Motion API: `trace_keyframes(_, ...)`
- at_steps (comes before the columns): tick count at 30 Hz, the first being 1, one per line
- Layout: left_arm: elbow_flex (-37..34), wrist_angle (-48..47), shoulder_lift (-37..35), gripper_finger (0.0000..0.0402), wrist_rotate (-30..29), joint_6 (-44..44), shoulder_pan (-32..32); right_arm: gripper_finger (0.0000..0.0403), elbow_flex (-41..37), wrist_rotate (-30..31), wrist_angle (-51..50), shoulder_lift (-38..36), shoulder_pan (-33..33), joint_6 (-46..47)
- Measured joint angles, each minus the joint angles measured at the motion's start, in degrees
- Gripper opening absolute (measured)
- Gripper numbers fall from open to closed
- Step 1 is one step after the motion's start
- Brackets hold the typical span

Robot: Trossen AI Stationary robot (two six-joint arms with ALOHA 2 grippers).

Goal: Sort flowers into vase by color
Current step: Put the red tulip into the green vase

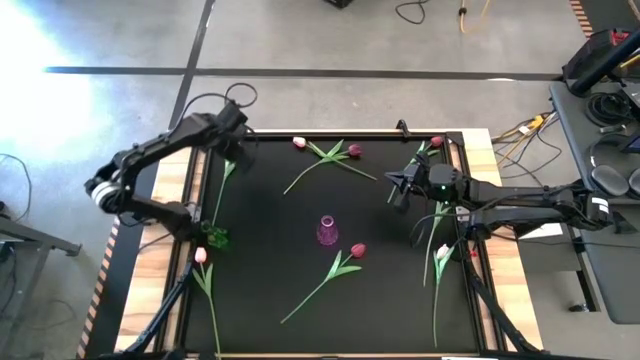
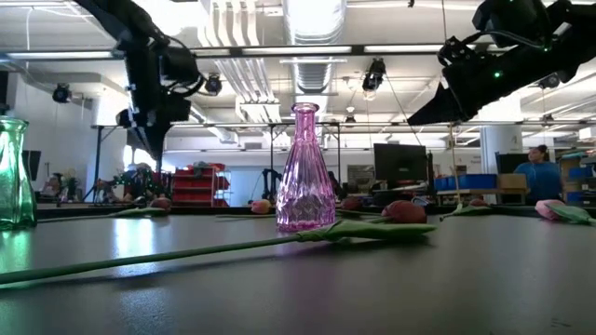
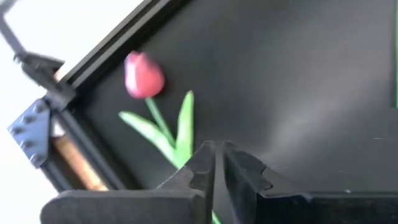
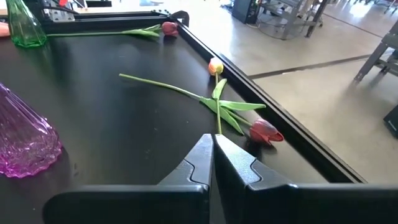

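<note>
Tulips lie flat on the black mat [image 1: 380,300]. A pale one [image 1: 300,143] and a dark red one [image 1: 355,150] cross stems at the far edge. Another red one [image 1: 358,249] lies near the pink vase [image 1: 327,231], which stands mid-table. The green vase [image 1: 215,237] stands at the left. My left gripper [image 1: 240,150] hangs shut, pointing down, above the stem of a red tulip [image 3: 144,76] in the far left corner, touching nothing. My right gripper [image 1: 393,188] hovers shut right of centre, pointing toward the crossed pair [image 4: 219,102].
More tulips lie along the right edge [image 1: 440,250], at the far right corner [image 1: 437,142] and at the near left [image 1: 200,256]. A raised black frame [image 1: 470,200] borders the mat. Bare mat lies between the pink vase and the crossed pair.
</note>
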Motion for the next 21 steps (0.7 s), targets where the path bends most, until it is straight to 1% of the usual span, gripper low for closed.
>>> trace_keyframes(7,0.43,0.01,6.87,0.0107,0.05,0.56,5.19,0.0009,-0.01,0.0,0.0,0.01,0.0,0.78)
trace_keyframes(10,0.13,1.37,10.09,0.0129,0.5,0.95,7.55,0.0009,-0.01,-0.01,0.02,0.01,0.0,0.93)
trace_keyframes(13,0.04,3.76,12.96,0.0135,0.57,0.96,9.34,0.0009,-0.01,-0.02,0.02,0.01,0.0,1.03)
trace_keyframes(16,-0.01,4.27,14.94,0.0135,0.61,1.01,9.84,0.0009,-0.01,-0.02,0.02,0.01,0.0,1.07)
trace_keyframes(21,-1.03,5.29,15.5,0.0123,0.68,1.42,9.84,0.0009,-0.01,-0.02,0.0,0.01,0.0,1.05)
